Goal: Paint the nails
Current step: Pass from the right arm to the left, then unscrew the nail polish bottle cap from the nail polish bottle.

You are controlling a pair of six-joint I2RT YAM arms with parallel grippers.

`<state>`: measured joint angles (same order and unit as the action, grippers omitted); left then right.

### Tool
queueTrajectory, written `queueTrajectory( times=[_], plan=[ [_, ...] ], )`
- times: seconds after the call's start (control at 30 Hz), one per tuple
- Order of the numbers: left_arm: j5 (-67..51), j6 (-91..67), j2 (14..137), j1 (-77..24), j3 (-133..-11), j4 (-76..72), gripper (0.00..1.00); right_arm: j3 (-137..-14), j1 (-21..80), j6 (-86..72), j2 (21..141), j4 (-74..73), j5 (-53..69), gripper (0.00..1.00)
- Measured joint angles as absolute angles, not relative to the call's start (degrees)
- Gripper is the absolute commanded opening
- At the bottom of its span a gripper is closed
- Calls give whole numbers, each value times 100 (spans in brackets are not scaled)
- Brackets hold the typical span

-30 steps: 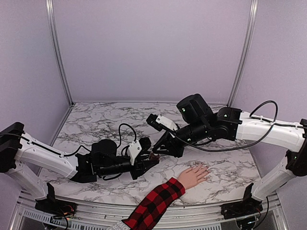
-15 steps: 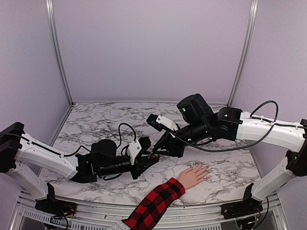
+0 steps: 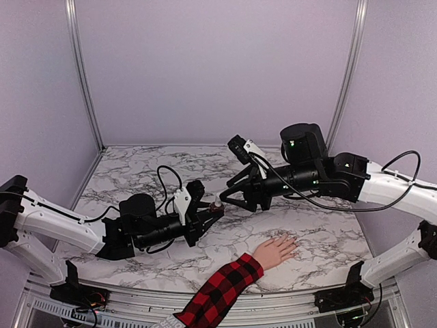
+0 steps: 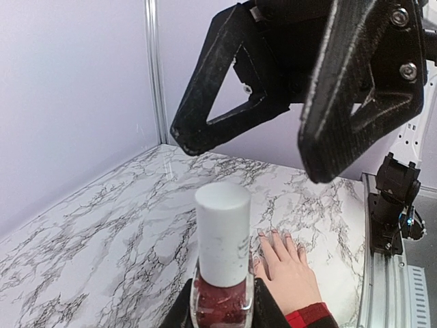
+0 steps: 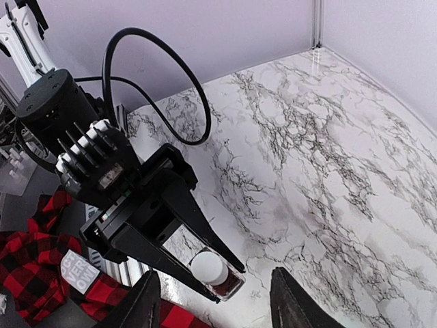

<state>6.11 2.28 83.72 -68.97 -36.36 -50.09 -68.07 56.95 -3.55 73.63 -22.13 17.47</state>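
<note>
Marbled tabletop (image 3: 136, 178) meets lilac walls. The left pincer (image 3: 210, 215) pinches the polish bottle (image 4: 222, 290) upright, its white cap (image 4: 222, 232) pointing up at the right pincer (image 4: 249, 147). That one hangs spread just above the cap, gripping nothing. The nails (image 4: 273, 234) lie lower, on the hand (image 4: 290, 273) flat near the front edge.

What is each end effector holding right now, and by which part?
The left end effector grips the polish bottle by its dark-red glass body, leaving the white cap free. The right end effector is open near the cap, holding nothing.
</note>
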Motion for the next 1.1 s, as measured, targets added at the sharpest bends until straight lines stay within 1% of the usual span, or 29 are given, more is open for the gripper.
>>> queueTrajectory(
  times=[0.27, 0.47, 0.53, 0.63, 0.8, 1.1],
  plan=[
    [1033, -143, 8379, -6897, -3638, -5212, 3, -6681, 5695, -838, 7371, -1653, 1597, 57],
    [1256, -255, 8473, -6897, -3776, -5271, 2, -6683, 5695, -1052, 7590, -1496, 1308, 54],
    [1295, -268, 8534, -6897, -3868, -5286, 2, -6683, 5697, -1092, 7675, -1496, 1232, 52],
    [1345, -307, 8615, -6899, -3979, -5304, 2, -6683, 5697, -1138, 7765, -1476, 1138, 46],
    [1411, -388, 8709, -6897, -4056, -5349, 1, -6713, 5697, -1208, 7802, -1358, 1039, 42],
    [1542, -493, 8772, -6899, -4056, -5365, 1, -6761, 5699, -1199, 7802, -1245, 908, 27]
  ],
)
